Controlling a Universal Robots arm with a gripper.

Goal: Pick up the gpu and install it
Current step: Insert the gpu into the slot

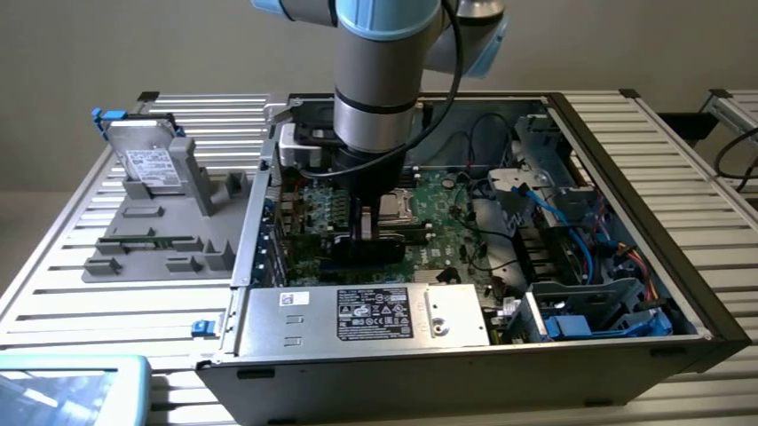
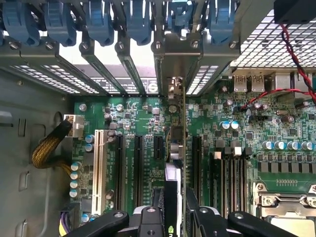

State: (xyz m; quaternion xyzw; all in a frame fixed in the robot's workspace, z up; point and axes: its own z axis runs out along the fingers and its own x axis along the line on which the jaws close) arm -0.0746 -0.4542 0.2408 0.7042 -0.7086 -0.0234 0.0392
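GPU in my grip, down over the slots — not clearly seated yet.

My black-fingered gripper (image 2: 174, 217) is clamped on the gpu (image 2: 177, 148), a thin card with black shroud and green board seen edge-on at lower centre of the wrist view. Pickup is done; seating remains, as I judge it. Its long axis runs along the black motherboard slots (image 2: 138, 168), its metal end bracket (image 2: 175, 64) pointing at the case's rear slot openings — mid-frame in the open grey computer case (image 1: 616, 160).
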